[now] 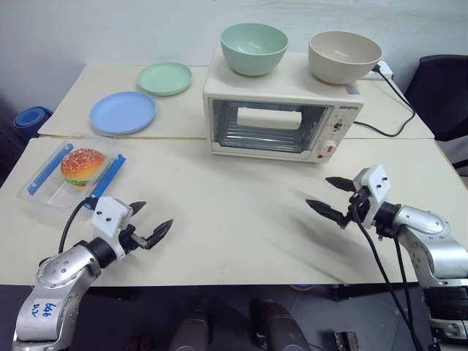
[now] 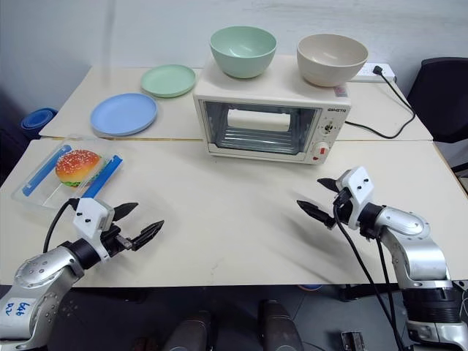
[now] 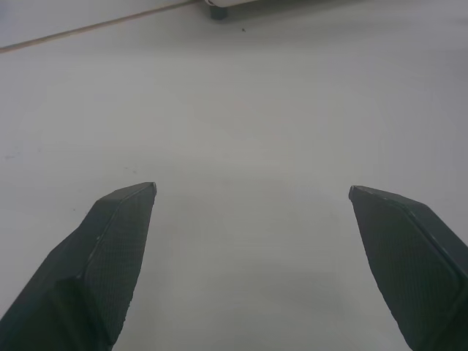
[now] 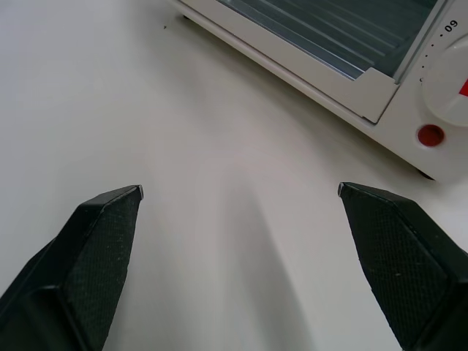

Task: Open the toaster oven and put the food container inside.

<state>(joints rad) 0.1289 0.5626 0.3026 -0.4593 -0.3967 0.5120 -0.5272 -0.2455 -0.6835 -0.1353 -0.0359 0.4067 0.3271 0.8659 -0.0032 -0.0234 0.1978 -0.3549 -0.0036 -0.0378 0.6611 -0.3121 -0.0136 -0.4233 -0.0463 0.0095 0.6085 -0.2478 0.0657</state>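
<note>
The cream-white toaster oven [image 1: 278, 117] stands at the middle back of the table with its glass door shut; its lower front corner [image 4: 380, 95] shows in the right wrist view. The food container [image 1: 73, 174], a clear box with blue clips and a burger inside, lies at the left edge. My left gripper [image 1: 151, 223] hovers open near the front left, in front of and to the right of the container, with nothing between its fingers [image 3: 110, 256]. To the front right of the oven my right gripper [image 1: 329, 196] is open and empty, fingers [image 4: 95, 248] apart.
A green bowl [image 1: 254, 48] and a beige bowl [image 1: 344, 56] sit on top of the oven. A blue plate [image 1: 123, 112] and a green plate [image 1: 164, 78] lie at the back left. A black power cable [image 1: 398, 102] runs behind the oven on the right.
</note>
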